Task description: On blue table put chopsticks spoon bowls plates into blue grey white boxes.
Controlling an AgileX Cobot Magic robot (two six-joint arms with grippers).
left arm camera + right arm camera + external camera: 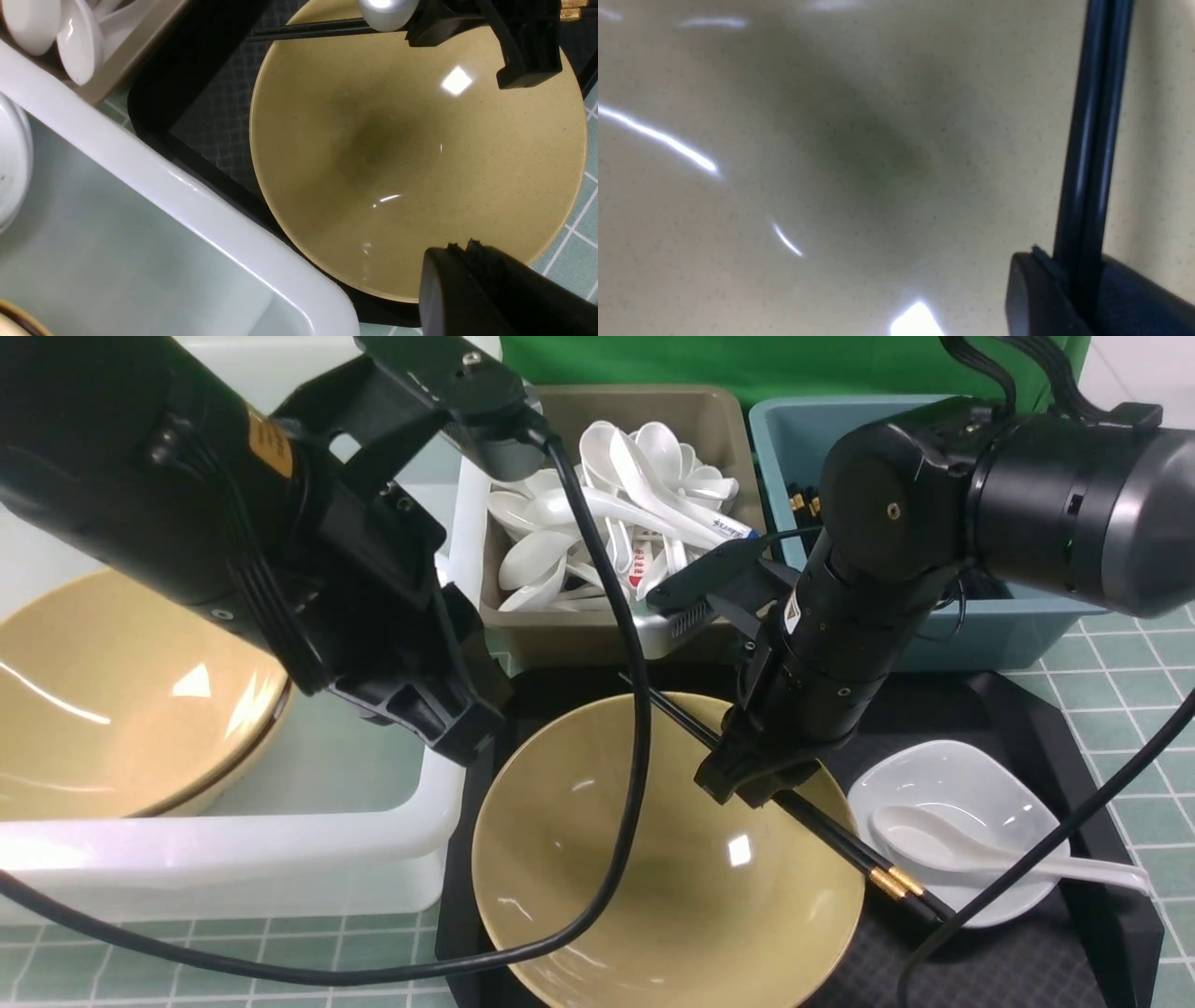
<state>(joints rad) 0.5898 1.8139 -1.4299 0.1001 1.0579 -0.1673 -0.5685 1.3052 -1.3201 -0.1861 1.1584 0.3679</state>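
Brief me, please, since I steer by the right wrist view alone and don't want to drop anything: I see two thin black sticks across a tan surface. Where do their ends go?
Observer: In the front view, the gold-banded ends of the black chopsticks reach past the rim of the large round glossy tan bowl, toward the robot's right.

Operator: Which tub has sticks like these?

Observer: The slate-blue plastic tub, beyond the bowl on the robot's right, has gold-banded black sticks inside.

Operator: And what sits beside the bowl on that side?

Observer: A shallow glossy white dish, with a plain white ceramic spoon lying across it, its handle sticking out over the rim.
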